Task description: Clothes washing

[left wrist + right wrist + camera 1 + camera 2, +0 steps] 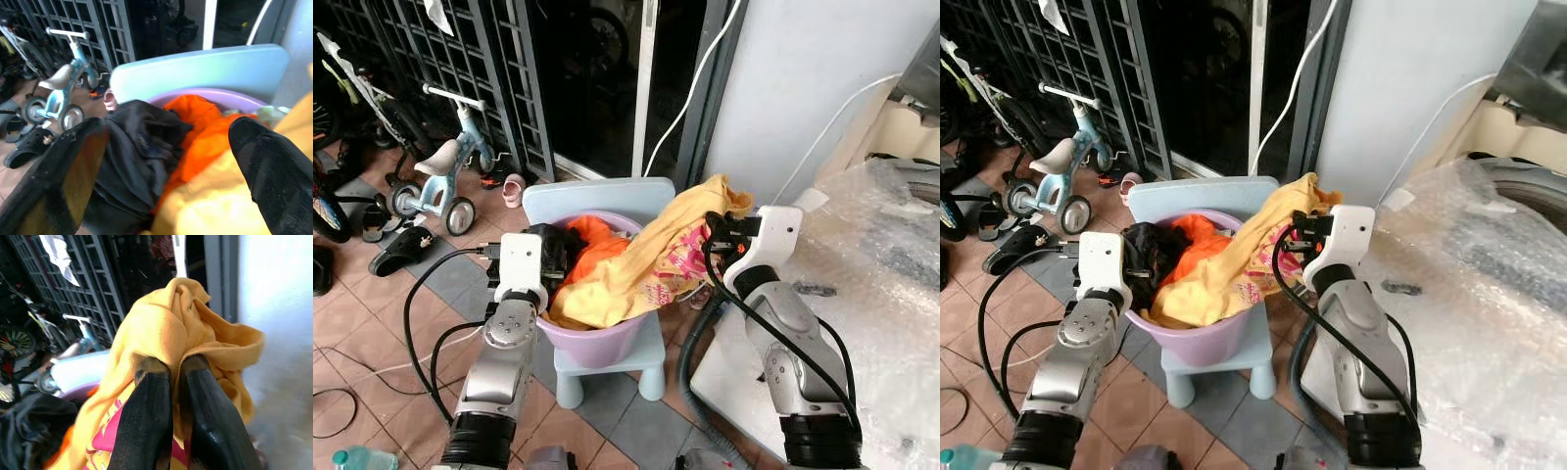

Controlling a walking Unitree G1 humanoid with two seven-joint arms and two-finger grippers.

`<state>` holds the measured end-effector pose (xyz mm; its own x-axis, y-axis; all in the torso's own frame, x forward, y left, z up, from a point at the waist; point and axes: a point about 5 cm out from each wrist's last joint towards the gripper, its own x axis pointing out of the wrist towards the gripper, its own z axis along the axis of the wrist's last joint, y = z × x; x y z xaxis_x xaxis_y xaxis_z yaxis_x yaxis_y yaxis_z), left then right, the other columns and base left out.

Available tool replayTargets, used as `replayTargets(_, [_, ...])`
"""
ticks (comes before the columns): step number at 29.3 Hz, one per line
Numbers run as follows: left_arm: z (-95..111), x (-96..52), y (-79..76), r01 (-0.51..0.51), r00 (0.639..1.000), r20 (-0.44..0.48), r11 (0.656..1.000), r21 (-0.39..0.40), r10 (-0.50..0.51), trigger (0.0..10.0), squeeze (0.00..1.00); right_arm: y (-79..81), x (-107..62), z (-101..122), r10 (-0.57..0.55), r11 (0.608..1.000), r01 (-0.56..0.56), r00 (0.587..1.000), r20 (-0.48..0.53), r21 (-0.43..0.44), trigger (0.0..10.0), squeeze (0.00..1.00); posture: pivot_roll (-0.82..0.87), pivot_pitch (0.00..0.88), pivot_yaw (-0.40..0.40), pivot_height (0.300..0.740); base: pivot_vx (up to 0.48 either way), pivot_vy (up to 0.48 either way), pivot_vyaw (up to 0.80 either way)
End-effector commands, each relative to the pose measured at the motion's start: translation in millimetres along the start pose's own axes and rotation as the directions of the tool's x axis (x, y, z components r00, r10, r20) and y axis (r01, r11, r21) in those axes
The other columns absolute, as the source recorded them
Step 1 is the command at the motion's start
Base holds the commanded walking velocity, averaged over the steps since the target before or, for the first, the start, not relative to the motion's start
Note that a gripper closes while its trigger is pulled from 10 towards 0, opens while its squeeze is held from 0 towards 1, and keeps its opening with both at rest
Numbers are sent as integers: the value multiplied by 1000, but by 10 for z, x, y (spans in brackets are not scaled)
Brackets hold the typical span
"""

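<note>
Right pincer (168,367) clamped on yellow garment (646,259), lifting it out of purple basin (597,343).
Left pincer (166,161) was open over black clothing (137,152) in the basin. Unloading step; next likely carry toward the bubble-wrapped washer (1489,284).

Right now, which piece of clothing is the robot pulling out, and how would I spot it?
Look for the pale blue child's chair in front of the dark doorway; a lilac basin full of laundry sits on it. The yellow garment with pink print drapes over the basin's rim, one end pinched in the right gripper, unlike the orange and black clothes lying inside.
</note>
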<state>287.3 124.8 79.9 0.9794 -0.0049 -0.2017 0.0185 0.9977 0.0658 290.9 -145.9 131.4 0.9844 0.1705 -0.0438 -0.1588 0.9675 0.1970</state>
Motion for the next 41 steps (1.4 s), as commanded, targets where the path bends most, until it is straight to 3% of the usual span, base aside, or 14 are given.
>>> replayTargets(1, [27, 0, -22, 7, 1000, 19, 1000, 7, -7, 10000, 0, -3, 20, 83, -7, 1000, 8, 999, 41, -16, 10000, 0, -63, 0, 26, 740, 0, 0, 0])
replayTargets(6, [48, -2, -26, 10, 1000, 29, 1000, -6, -10, 10000, 0, 0, 31, 116, -6, 998, 10, 998, 61, -59, 10000, 0, -63, 0, 26, 740, 0, 0, -440])
replayTargets(7, [49, -1, -22, 10, 1000, 29, 1000, -6, -10, 10000, 0, -13, 36, 155, -15, 994, 23, 997, 79, -109, 10000, 0, -63, 0, 26, 740, 0, 0, -800])
replayTargets(8, [45, -1, -12, 9, 1000, 28, 1000, -8, -8, 10000, 0, -28, 60, 311, -16, 972, 52, 988, 154, -231, 10000, 0, -64, 0, 25, 740, 0, 0, -800])
replayTargets(9, [43, 0, -9, 8, 1000, 28, 1000, -8, -8, 10000, 0, -47, 80, 401, -26, 964, 75, 982, 189, -255, 10000, 0, -65, 0, 27, 740, 0, 0, -800])
replayTargets(11, [39, -2, -12, 10, 1000, 27, 1000, -8, -10, 10000, 0, -145, 132, 569, -85, 961, 144, 966, 246, -236, 10000, 0, -66, 0, 27, 740, 0, 0, -800])
replayTargets(15, [38, -2, -22, 15, 1000, 27, 1000, -9, -15, 10000, 0, -268, 171, 697, -122, 943, 201, 950, 287, -264, 10000, 0, -67, 0, 29, 740, 0, 0, -800])
replayTargets(18, [49, 0, -38, 27, 999, 33, 1000, -14, -27, 10000, 0, -515, 226, 939, -201, 909, 309, 913, 356, -279, 10000, 0, -68, 0, 28, 740, 0, 0, -800])
replayTargets(19, [49, 0, -38, 27, 999, 33, 1000, -14, -27, 10000, 0, -515, 226, 939, -201, 909, 309, 913, 356, -279, 10000, 0, -68, 0, 28, 740, 0, 0, -800])
replayTargets(20, [48, -1, -40, 30, 999, 33, 999, -16, -29, 10000, 0, -645, 260, 1044, -242, 889, 360, 893, 380, -282, 10000, 0, -70, 0, 27, 740, 0, 0, -800])
replayTargets(24, [51, -3, -50, 45, 998, 42, 999, -19, -44, 10000, 0, -844, 355, 1200, -306, 872, 421, 868, 390, -251, 10000, 0, -67, 0, 26, 740, 0, 0, -800])
replayTargets(31, [58, -22, -50, 51, 997, 53, 998, -21, -49, 10000, 0, -743, 532, 1300, -206, 898, 332, 897, 391, -290, 10000, 0, -60, 0, 19, 740, 0, 0, -732])
replayTargets(37, [-49, -91, 80, -37, 999, 4, 999, -25, 37, 10000, 0, -562, 633, 1202, -64, 916, 189, 940, 337, -355, 10000, 0, -59, 0, 14, 740, 0, 0, 0])
replayTargets(41, [-76, -119, 144, -69, 998, -7, 997, -39, 69, 10000, 0, -467, 639, 1178, 19, 930, 100, 948, 318, -354, 10000, 0, -57, 0, 11, 740, 0, 0, 0])
